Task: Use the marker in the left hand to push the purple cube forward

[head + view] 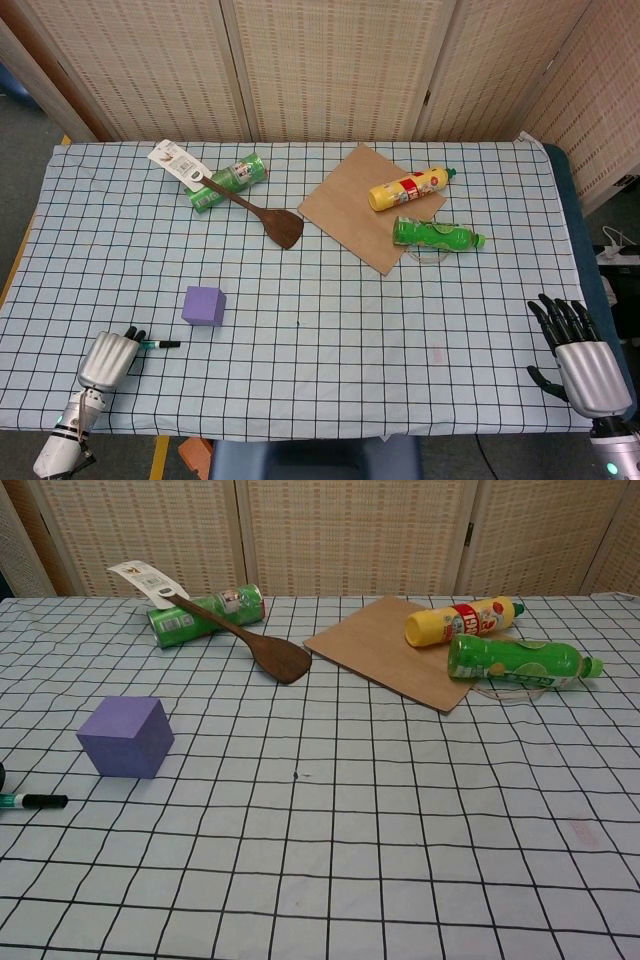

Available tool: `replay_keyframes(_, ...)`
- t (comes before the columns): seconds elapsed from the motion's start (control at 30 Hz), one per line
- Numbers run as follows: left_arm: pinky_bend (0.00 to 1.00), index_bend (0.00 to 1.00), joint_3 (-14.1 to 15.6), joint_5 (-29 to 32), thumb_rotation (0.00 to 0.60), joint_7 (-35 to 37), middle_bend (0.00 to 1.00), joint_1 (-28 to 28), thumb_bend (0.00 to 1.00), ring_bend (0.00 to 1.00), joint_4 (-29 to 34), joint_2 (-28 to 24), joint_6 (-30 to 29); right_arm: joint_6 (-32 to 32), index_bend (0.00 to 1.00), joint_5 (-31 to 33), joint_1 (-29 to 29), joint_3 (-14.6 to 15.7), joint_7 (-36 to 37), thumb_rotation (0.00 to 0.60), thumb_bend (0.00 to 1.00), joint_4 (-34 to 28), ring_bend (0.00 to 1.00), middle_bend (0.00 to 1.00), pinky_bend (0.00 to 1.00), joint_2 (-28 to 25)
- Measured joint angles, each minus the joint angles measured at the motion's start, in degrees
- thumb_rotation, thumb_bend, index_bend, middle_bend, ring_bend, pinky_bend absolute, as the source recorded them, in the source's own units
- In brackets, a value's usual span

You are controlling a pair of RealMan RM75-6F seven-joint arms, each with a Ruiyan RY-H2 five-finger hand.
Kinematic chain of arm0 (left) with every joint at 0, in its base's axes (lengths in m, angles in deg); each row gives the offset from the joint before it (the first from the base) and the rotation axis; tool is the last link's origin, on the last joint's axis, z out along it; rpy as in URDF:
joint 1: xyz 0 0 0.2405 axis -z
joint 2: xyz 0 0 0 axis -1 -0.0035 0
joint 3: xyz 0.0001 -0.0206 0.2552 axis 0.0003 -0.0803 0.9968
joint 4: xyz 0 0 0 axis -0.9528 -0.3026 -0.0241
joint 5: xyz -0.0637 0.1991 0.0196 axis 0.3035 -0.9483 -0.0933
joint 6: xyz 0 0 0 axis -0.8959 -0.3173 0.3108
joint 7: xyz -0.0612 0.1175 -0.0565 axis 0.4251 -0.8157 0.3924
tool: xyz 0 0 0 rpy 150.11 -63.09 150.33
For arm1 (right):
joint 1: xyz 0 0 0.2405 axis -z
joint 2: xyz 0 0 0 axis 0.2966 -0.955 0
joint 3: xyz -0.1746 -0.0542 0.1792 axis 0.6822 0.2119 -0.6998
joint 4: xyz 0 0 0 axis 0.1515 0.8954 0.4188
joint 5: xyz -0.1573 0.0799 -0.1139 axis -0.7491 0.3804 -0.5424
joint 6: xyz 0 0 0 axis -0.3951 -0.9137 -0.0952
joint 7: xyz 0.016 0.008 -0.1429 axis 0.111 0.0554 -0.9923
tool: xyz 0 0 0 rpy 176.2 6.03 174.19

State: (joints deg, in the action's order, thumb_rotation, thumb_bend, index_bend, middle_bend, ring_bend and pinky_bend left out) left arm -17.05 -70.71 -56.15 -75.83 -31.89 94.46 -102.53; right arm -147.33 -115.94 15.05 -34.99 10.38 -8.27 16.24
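Observation:
The purple cube (204, 305) (126, 737) stands on the checked cloth, left of centre. A green-and-black marker (160, 344) (32, 801) lies flat on the cloth just in front of the cube and to its left. My left hand (108, 357) is at the table's front left edge. Its dark fingertips (133, 333) reach the marker's green rear end, and no grip on it shows. The chest view catches only a sliver of one fingertip at its left border. My right hand (583, 349) hovers off the front right corner, fingers spread, holding nothing.
At the back left, a wooden spatula (250, 207) leans across a green can (228, 181). A brown board (362, 204) carries a yellow bottle (410, 188), with a green bottle (436, 234) at its edge. A folding screen stands behind the table.

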Motion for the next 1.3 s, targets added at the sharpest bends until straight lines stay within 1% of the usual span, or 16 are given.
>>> replay_keyframes(0.2,1.0,0.5,0.3,-0.2,0.6,1.4,0.49,0.6,0.42,0.81,-3.3,1.5,-0.2,-0.5,0.0,-0.1,0.3,0.1,-0.3,0.6,0.13,-0.1,0.0,0.0,0.0,0.0)
replay_keyframes(0.4,1.0,0.6,0.7,-0.4,0.6,2.1,0.57,0.8,0.46,0.81,-5.0,2.3,-1.1,-1.1,0.0,-0.4,0.7,0.1,-0.4,0.6,0.13,-0.2,0.0,0.0,0.0,0.0)
replay_keyframes(0.47,1.0,0.62,0.8,-0.2,0.6,2.1,0.58,0.8,0.48,0.81,-5.3,2.4,-1.1,-1.1,0.0,-0.5,0.7,0.2,-0.3,0.6,0.13,-0.2,0.0,0.0,0.0,0.0)
replay_keyframes(0.57,1.0,0.65,0.7,0.0,0.6,1.9,0.61,0.8,0.53,0.81,-5.7,2.6,-1.3,-1.1,0.0,-0.8,0.7,0.3,0.0,0.6,0.13,-0.2,0.0,0.0,0.0,-0.1)
replay_keyframes(0.7,1.0,0.73,0.7,0.0,0.6,2.2,0.68,0.6,0.62,0.82,-6.2,2.8,-2.3,-1.1,0.0,-0.9,0.8,0.3,0.0,0.6,0.13,-0.2,0.0,0.0,0.0,-0.1)
replay_keyframes(0.83,1.0,0.75,0.7,-0.6,0.6,3.6,0.71,0.4,0.66,0.83,-7.2,3.2,-4.5,-0.9,0.0,-0.8,0.7,0.3,-0.3,0.6,0.13,-0.2,0.0,0.0,0.0,-0.1)
replay_keyframes(1.0,1.0,0.77,0.7,-1.9,0.6,7.2,0.72,0.4,0.66,0.83,-9.4,3.7,-8.2,-0.8,0.0,-0.7,0.7,0.3,-0.6,0.6,0.13,-0.2,0.0,0.0,0.0,0.1)
replay_keyframes(1.13,1.0,0.77,0.5,-3.0,0.6,11.7,0.73,0.9,0.66,0.83,-12.1,3.6,-10.5,-0.9,0.0,-0.4,0.8,0.2,-1.3,0.6,0.13,-0.3,0.0,0.0,0.0,0.3)
replay_keyframes(1.3,1.0,0.77,0.0,-3.8,0.6,18.5,0.73,2.7,0.67,0.83,-18.4,3.7,-11.1,-1.3,0.0,0.4,1.1,-0.3,-2.6,0.6,0.13,-0.4,0.0,0.0,0.0,0.9)
